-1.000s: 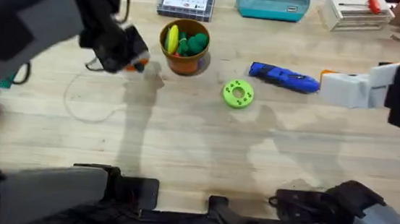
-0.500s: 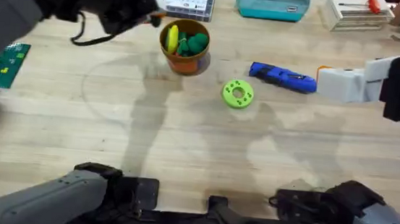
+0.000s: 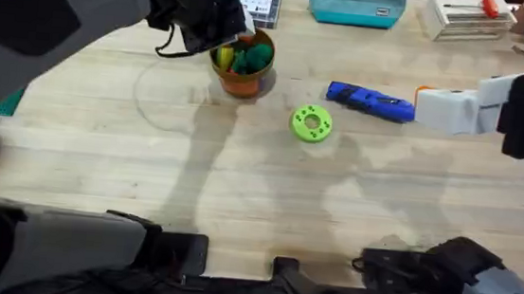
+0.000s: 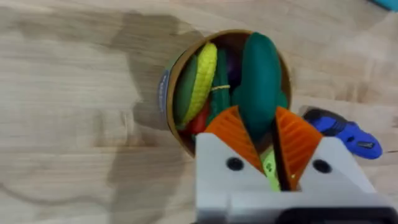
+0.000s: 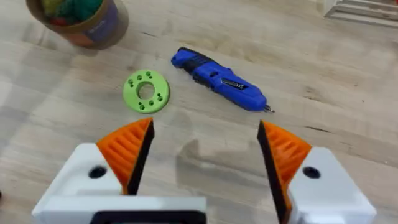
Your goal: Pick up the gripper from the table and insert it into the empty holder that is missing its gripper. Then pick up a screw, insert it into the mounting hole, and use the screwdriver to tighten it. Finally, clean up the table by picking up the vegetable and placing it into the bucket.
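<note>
Your left gripper (image 4: 268, 146) is clamped on the vegetable (image 4: 260, 74), its orange pads pinching the lower end of the dark green piece while the rest of it hangs over the mouth of the bucket (image 4: 166, 93). In the overhead view that gripper (image 3: 223, 31) sits at about ten o'clock from the bucket (image 3: 241, 77), right at its rim. Your right gripper (image 5: 202, 162) hovers with its fingers spread wide and nothing between them, the screwdriver (image 5: 221, 79) lying on the table (image 5: 348, 93) beyond it.

You look to be on the last step, the cleanup. The vegetable is over the bucket but not yet let go, so what remains is the release and the retreat of the arm. You cannot check the earlier steps from these views: no holder, loose gripper part or screw can be made out, so whether the insertion and tightening were done is unknown. The screwdriver (image 3: 372, 101) lies flat at about three o'clock from the bucket, well apart from it.

By count you have one bucket, one screwdriver, one dark green vegetable in the gripper, and one lime-green disc (image 3: 312, 124) at about five o'clock from the bucket. Inside the bucket you can see a yellow ribbed piece (image 4: 205, 78) and some green and red bits, too crowded to count surely.
</note>
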`<state>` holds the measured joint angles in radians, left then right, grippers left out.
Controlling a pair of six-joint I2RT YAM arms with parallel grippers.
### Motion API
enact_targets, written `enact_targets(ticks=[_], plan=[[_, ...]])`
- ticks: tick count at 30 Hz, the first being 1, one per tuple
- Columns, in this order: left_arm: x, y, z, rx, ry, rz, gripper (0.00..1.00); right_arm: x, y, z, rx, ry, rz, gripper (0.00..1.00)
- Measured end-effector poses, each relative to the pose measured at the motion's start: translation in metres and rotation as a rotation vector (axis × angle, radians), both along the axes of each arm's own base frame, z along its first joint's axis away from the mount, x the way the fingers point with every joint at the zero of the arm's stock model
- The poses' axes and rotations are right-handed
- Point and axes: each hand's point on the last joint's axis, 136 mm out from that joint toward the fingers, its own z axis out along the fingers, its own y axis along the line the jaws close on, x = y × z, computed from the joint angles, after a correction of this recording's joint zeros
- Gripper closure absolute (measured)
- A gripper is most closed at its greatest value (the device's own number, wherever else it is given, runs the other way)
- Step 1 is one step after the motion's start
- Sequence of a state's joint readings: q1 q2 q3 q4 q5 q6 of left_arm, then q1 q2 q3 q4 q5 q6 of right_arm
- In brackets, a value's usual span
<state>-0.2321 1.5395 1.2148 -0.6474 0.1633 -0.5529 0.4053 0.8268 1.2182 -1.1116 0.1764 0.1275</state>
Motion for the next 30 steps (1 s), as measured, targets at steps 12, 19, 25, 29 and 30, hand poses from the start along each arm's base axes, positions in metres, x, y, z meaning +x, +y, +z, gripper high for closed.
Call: enact_targets(ticks=[12, 19, 25, 29, 30], plan=[[-0.002, -0.003, -0.002, -0.013, 0.014, -0.015, 0.240, 0.000, 0.000, 0.000, -0.001, -0.001, -0.002, 0.018], [-0.021, 0.001, 0.009, 0.008, 0.029, -0.047, 0.012, 0.000, 0.000, 0.000, -0.002, -0.001, -0.002, 0.018], [-0.064, 0.011, 0.072, 0.074, -0.065, -0.169, 0.012, 0.000, 0.000, 0.000, -0.001, -0.001, -0.002, 0.018], [-0.101, 0.020, 0.115, 0.126, -0.175, -0.258, 0.012, 0.000, 0.000, 0.000, 0.019, 0.003, -0.023, 0.018], [-0.110, 0.022, 0.123, 0.138, -0.203, -0.276, 0.013, 0.000, 0.000, 0.000, 0.028, 0.005, -0.032, 0.018]])
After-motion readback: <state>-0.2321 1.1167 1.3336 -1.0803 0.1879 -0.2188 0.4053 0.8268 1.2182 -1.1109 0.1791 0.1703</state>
